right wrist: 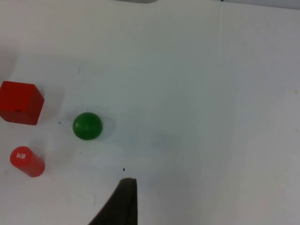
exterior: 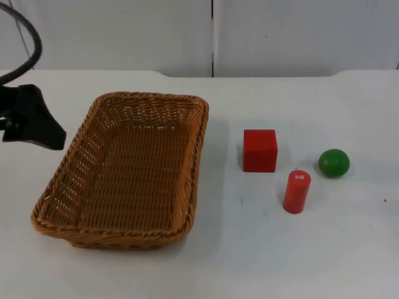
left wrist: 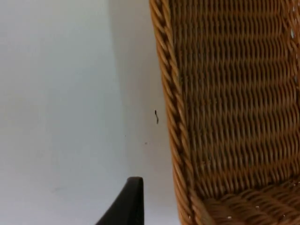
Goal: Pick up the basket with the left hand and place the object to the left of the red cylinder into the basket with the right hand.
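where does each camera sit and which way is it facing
Top view: fixed above, looking down and forward at the wicker basket, red cube, red cylinder and green ball; left tool beside the basket.
Left wrist view: along that tool onto the basket's rim.
Right wrist view: on the waiting right arm, facing cube, cylinder, ball; one fingertip.
Top and right wrist views share those three.

White table (exterior: 187,274), grey partition wall (exterior: 124,31).

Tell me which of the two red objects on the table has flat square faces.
The red cube, standing beside the basket. The red cylinder in front of it is round and upright.
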Available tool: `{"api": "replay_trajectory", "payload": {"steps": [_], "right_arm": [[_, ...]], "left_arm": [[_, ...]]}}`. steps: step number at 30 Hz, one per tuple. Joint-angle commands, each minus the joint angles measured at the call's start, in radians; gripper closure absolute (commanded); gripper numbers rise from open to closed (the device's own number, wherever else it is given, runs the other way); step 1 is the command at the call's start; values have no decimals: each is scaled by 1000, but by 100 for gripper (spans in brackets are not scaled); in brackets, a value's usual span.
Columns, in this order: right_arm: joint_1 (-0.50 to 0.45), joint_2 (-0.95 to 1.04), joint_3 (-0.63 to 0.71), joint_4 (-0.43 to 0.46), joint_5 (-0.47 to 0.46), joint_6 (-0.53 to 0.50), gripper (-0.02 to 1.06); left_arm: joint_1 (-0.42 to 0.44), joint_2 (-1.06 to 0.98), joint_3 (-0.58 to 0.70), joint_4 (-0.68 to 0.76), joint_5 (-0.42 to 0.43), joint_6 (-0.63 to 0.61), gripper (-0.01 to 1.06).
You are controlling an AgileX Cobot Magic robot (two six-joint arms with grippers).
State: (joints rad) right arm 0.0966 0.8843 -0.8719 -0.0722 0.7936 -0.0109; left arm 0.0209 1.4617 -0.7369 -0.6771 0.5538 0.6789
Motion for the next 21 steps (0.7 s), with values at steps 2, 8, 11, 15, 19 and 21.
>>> {"api": "replay_trajectory", "payload": {"steps": [2,8,11,15,19,21], "right_arm": [[-4,0,-7,0,-11,-8,-1],[-4,0,-7,30,-9,-8,-1],[-4,0,-7,30,-5,-8,-1],[-4,0,-7,30,-5,-8,-1],[-4,0,-7,30,-5,-8,-1],[-4,0,-7,30,-3,-8,-1]], "left_arm": [[-11,60,-42,-22,-9,15,0],[-11,201,-174,19,44,15,0],[-11,252,-226,34,63,7,0],[-9,320,-286,45,75,-7,0],[-11,415,-362,47,99,-3,0],[-11,434,-383,52,106,-3,0]]}}
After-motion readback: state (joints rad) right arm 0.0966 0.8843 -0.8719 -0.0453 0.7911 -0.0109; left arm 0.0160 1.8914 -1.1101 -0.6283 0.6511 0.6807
